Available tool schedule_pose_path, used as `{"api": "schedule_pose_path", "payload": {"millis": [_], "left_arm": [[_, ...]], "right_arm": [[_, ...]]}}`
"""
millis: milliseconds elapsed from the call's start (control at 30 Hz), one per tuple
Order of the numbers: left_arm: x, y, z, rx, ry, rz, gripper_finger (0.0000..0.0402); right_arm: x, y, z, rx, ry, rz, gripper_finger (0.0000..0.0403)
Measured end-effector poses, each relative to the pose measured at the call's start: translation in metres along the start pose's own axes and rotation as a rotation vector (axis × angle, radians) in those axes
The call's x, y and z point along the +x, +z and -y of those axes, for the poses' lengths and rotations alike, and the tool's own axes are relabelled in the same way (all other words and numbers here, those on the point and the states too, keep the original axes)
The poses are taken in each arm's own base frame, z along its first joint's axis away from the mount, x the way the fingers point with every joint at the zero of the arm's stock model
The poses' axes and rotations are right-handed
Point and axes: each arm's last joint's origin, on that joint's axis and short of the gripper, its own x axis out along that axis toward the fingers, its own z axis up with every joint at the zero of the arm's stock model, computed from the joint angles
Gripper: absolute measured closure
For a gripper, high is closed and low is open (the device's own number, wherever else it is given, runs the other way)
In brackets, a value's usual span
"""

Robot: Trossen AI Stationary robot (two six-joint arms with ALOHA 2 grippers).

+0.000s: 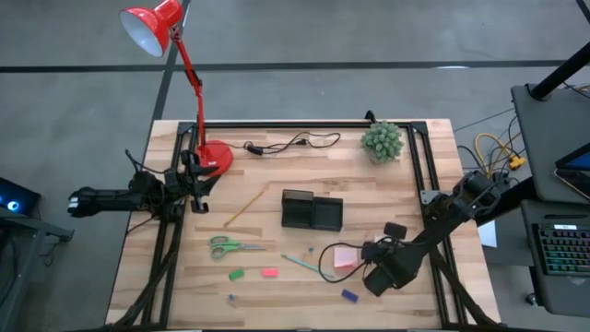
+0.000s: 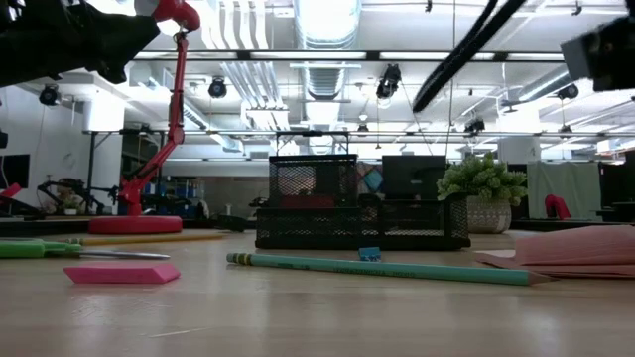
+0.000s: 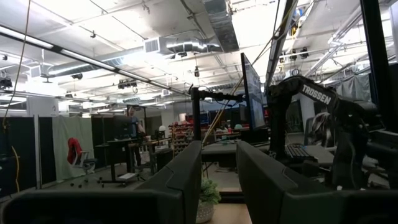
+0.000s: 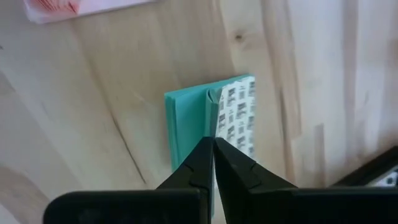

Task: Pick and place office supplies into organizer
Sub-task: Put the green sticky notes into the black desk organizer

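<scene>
The left pincer waits at the left edge of the worktop near the red lamp, part open, holding nothing. The organizer sits in the middle. The right arm reaches low over the front right, its right pincer closed tight right over the green-white cube. It does not seem to hold it. I think it must open first, then grab.

Bare wood left of the organizer is wide open. Lower middle is crowded: scissors, teal pen, pink pad.
</scene>
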Motion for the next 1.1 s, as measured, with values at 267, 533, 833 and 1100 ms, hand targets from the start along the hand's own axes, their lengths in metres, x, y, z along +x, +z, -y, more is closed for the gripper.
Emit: {"api": "schedule_pose_path", "payload": {"millis": [267,533,833,1100], "left_arm": [[0.000,0.000,0.000,0.000,0.000,0.000,0.0313],[0.000,0.000,0.000,0.000,0.000,0.000,0.0313],[0.000,0.000,0.000,0.000,0.000,0.000,0.0313],[0.000,0.000,0.000,0.000,0.000,0.000,0.0313]], "right_arm": [[-0.021,0.006,0.002,-0.017,-0.026,0.090,0.0395],[-0.045,0.016,0.004,-0.014,-0.037,0.191,0.0394],[-0.055,0.019,0.004,-0.030,-0.018,0.214,0.0394],[-0.054,0.024,-0.006,-0.124,0.049,0.269,0.0351]]}}
